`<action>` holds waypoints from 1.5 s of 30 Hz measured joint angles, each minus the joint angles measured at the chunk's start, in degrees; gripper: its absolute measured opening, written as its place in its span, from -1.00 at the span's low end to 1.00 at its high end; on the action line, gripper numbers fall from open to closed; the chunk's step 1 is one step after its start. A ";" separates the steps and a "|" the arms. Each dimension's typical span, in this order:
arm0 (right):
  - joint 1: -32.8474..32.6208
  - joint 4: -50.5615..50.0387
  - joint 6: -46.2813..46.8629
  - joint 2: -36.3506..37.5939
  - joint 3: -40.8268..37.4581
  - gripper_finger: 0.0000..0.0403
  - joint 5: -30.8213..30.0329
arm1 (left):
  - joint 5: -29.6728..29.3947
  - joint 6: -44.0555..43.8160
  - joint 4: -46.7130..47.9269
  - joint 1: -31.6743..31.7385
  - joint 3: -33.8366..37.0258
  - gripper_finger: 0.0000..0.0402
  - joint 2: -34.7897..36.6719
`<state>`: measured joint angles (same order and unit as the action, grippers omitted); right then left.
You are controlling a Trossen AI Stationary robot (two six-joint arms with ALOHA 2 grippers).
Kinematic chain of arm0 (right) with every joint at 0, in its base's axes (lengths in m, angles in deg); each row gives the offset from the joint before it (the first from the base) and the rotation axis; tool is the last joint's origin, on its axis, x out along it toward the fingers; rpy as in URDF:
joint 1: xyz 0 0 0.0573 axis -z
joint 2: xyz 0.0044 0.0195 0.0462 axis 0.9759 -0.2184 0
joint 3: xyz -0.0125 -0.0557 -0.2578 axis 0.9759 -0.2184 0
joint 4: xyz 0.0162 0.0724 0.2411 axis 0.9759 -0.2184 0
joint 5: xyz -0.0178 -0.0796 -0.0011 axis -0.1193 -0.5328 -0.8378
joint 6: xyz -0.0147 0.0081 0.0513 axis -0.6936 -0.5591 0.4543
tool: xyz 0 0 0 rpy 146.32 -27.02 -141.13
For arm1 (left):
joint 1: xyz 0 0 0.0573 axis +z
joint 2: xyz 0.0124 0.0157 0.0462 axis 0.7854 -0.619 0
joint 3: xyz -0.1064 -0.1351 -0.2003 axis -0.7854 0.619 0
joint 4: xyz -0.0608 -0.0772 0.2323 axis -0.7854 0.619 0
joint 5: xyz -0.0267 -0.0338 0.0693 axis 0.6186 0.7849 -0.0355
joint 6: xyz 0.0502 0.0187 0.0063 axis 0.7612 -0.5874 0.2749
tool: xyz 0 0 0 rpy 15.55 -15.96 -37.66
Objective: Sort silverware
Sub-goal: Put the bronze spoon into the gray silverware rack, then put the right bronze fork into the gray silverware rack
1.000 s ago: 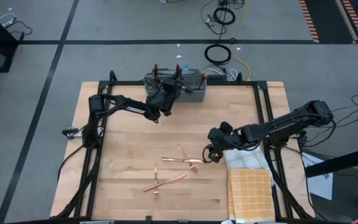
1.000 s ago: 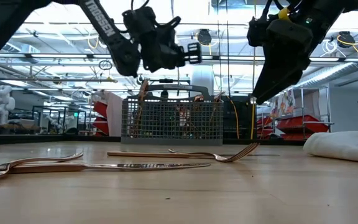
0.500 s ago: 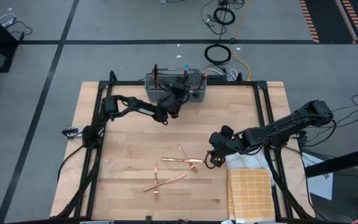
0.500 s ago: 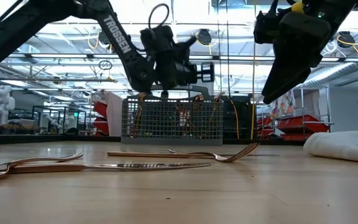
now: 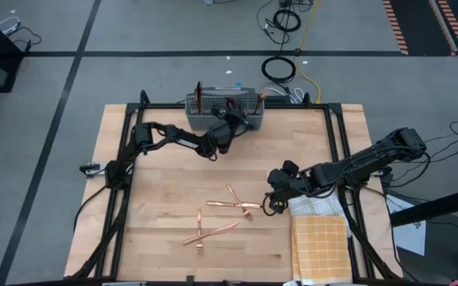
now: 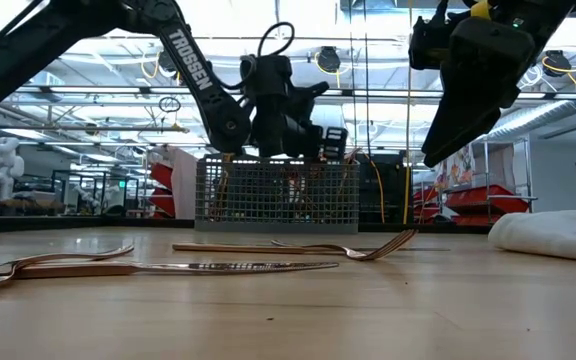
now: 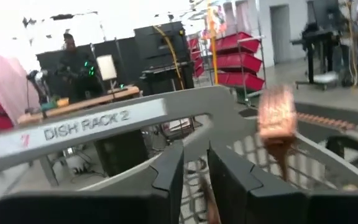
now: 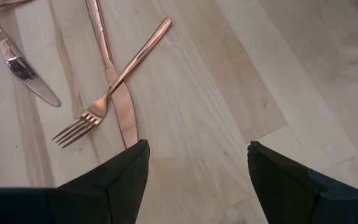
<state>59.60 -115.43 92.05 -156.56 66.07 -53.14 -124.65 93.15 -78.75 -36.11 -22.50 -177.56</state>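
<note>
At the upper centre of the high view, the left gripper (image 5: 230, 113) is held over the grey wire-mesh caddy (image 5: 249, 121); its fingers (image 7: 169, 171) are seen slightly parted, and whether anything is gripped cannot be told. A copper-coloured fork head (image 7: 276, 115) is seen upright in the caddy beyond and to the right of them. Right of centre, the right gripper (image 5: 272, 202) is held wide open and empty above the light wooden bench (image 5: 157, 199). A rose-gold fork (image 8: 114, 87) is crossed over a rose-gold knife (image 8: 114, 81) just ahead of it. A second crossed pair of copper utensils (image 5: 205, 232) lies lower, towards the bottom centre.
</note>
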 joint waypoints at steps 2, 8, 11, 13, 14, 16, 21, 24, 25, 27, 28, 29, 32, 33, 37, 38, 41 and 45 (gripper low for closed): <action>0.00 0.00 -0.01 0.00 0.00 0.27 0.24 | -0.48 3.81 0.00 -0.54 0.00 -0.56 0.00; -1.05 0.00 0.23 0.00 0.00 0.27 0.45 | -2.39 6.89 -0.75 -0.87 0.02 -0.50 0.43; -1.82 0.02 0.25 0.00 0.00 0.27 0.47 | -2.66 7.14 -0.97 -0.88 0.02 -0.49 1.69; -2.15 0.00 0.70 0.00 0.00 0.27 0.29 | -2.61 7.15 -0.94 -0.76 0.00 -0.49 2.47; -2.23 0.00 0.79 0.00 0.00 0.27 0.23 | -2.55 7.16 -0.64 -0.73 0.01 -0.49 2.97; -2.23 0.00 0.92 0.00 0.00 0.27 0.23 | -1.97 7.17 -0.75 -0.68 0.02 -0.49 4.28; -2.23 -0.15 0.93 0.00 0.00 0.27 0.16 | -2.26 15.27 -0.68 -3.01 0.02 -0.49 9.68; -2.23 -0.17 0.93 0.00 0.00 0.27 0.14 | -6.43 26.42 0.96 -8.16 0.07 -0.49 15.37; -2.23 -0.15 0.93 0.00 0.00 0.27 0.10 | -8.05 29.79 2.35 -10.38 0.04 -0.49 17.65; -2.23 -0.07 0.93 0.00 0.00 0.27 -0.05 | -9.96 34.37 8.37 -15.49 0.02 -0.49 22.24; -2.23 0.07 1.00 0.00 0.00 0.27 -0.20 | -10.47 34.78 13.14 -18.12 0.02 -0.49 24.53; -2.23 0.09 1.32 0.00 0.00 0.27 -0.45 | -10.60 34.35 18.45 -20.89 0.02 -0.49 26.90; -2.21 1.50 2.84 -0.88 0.00 0.27 -1.88 | -12.01 23.43 35.47 -28.76 0.02 -0.49 34.32; -2.10 3.13 2.88 -1.66 0.00 0.27 -2.17 | -12.70 18.06 41.19 -30.99 0.02 -0.49 36.83; -1.00 14.28 2.42 -7.43 0.60 0.27 -1.08 | -15.91 -5.05 60.65 -38.63 0.02 -0.49 46.01; -0.78 15.60 2.25 -9.71 1.61 0.27 -0.99 | -16.15 -9.85 64.63 -40.32 0.02 -0.49 48.19; -0.01 13.47 1.58 -17.20 6.74 0.27 -0.54 | -16.25 -19.59 73.23 -44.98 0.02 -0.49 53.95; 0.22 6.18 -0.73 -26.60 16.29 0.27 -0.06 | -16.31 -27.74 80.71 -49.53 0.02 -0.49 58.77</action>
<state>59.82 -109.25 91.31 -183.17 82.36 -53.21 -140.96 65.41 1.95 -85.65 -22.48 -118.79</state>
